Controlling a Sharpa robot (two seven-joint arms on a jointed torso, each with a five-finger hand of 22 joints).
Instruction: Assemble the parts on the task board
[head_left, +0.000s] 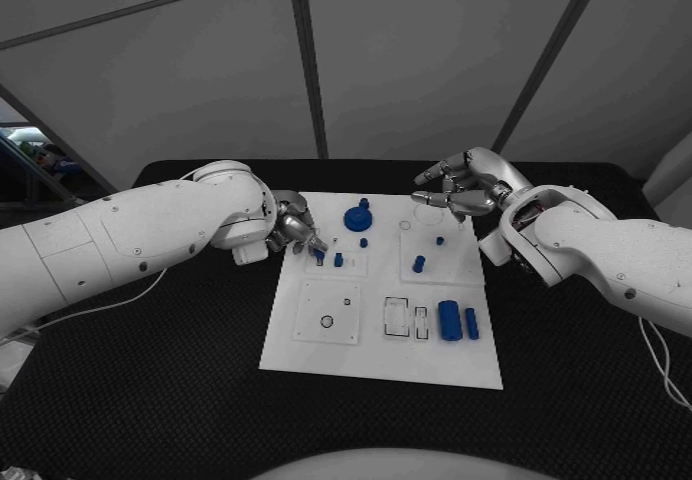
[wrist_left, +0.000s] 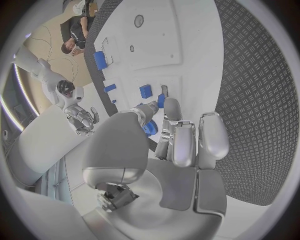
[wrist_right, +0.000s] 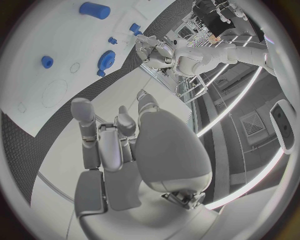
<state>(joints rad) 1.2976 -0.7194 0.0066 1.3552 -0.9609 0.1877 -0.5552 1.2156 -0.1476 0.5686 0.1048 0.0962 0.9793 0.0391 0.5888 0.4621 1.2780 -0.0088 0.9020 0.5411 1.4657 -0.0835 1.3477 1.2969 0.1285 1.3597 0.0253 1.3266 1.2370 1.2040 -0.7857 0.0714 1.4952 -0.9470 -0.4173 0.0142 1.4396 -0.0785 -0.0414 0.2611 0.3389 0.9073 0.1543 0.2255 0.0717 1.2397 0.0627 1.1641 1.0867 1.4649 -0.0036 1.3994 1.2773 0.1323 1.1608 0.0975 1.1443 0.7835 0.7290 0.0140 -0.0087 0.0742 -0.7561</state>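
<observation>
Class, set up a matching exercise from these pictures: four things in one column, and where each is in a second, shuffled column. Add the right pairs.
Things:
1. left hand
2. right hand
3. blue gear-shaped part
4. large blue cylinder part

Places:
A. lying on the white task board's near right section
B. raised over the board's far right corner, holding nothing
C. on the board's far section, between the hands
D. at the board's far left edge, fingertips at a small blue piece

Pairs: 1-D, 2-B, 3-C, 4-A
</observation>
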